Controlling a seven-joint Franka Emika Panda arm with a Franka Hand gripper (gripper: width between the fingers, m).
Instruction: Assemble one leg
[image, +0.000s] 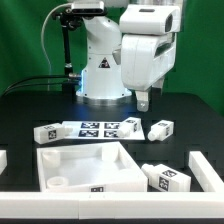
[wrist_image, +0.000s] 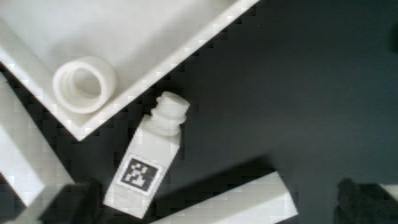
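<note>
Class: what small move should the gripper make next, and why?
Probably lower toward the leg. The gripper hangs open and empty above the table, and the wrist view shows the leg lying flat beside the tray corner, not yet grasped.

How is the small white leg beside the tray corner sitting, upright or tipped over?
Tipped over: the leg lies lengthwise on the black table, tagged face up, narrow end pointing toward the tray.

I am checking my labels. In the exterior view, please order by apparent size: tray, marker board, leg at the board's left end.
tray
marker board
leg
The tray lies nearer the camera, which may enlarge it.
</note>
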